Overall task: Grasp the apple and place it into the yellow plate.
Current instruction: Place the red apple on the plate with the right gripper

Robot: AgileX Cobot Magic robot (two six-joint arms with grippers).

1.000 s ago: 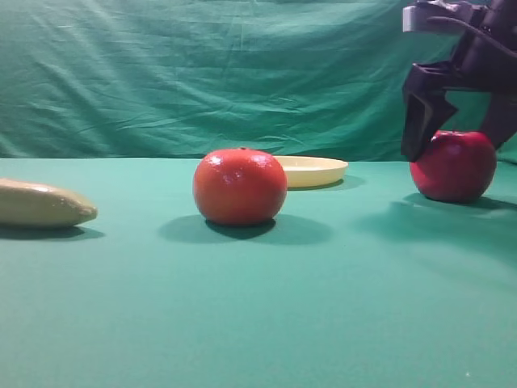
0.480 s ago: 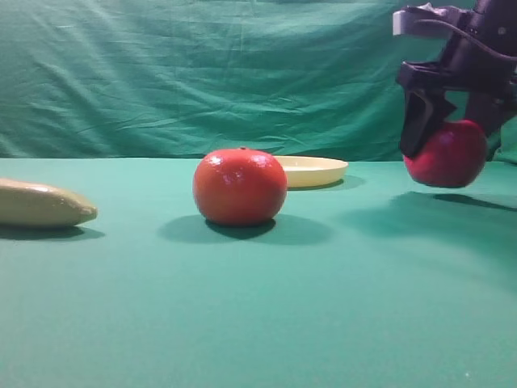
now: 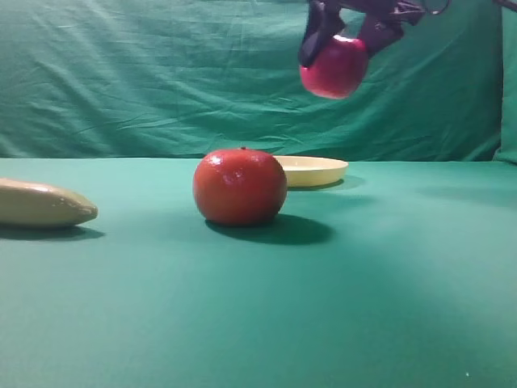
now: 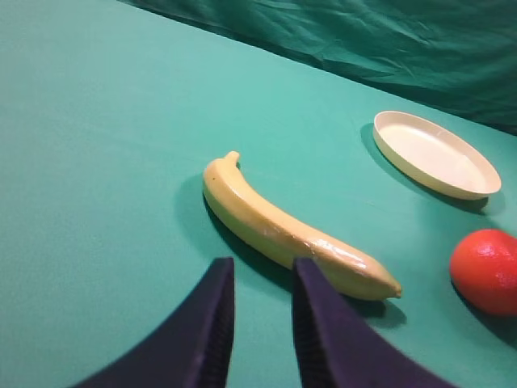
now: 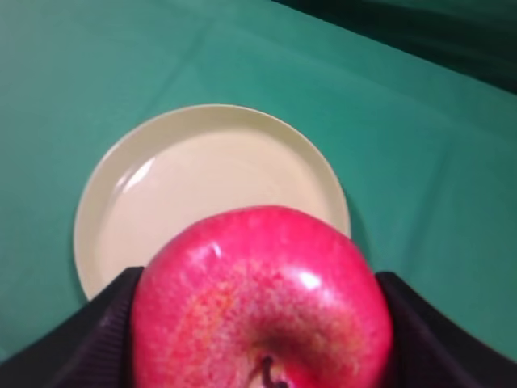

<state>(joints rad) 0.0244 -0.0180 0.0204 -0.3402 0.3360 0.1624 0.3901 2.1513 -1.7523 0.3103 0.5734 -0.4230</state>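
The crimson apple (image 3: 334, 66) hangs high in the air with my right gripper (image 3: 338, 48) shut on it from above. In the right wrist view the apple (image 5: 258, 299) fills the space between the dark fingers (image 5: 109, 331), stem dimple facing the camera. Right beneath it lies the pale yellow plate (image 5: 202, 178), with nothing in it. In the exterior view the yellow plate (image 3: 317, 170) sits on the green cloth, below and slightly left of the apple. My left gripper (image 4: 260, 271) hovers low over the cloth near a banana, fingers close together, holding nothing.
A round orange-red fruit (image 3: 240, 187) stands in front of the plate, slightly left of it. A pale banana (image 4: 291, 230) lies at the left, just ahead of my left gripper. The same orange fruit (image 4: 487, 271) shows at the right edge of the left wrist view. A green backdrop hangs behind.
My right gripper lifted the apple off the cloth at the right and carried it up and to the left, over the plate. The fruit, banana and plate stayed put.
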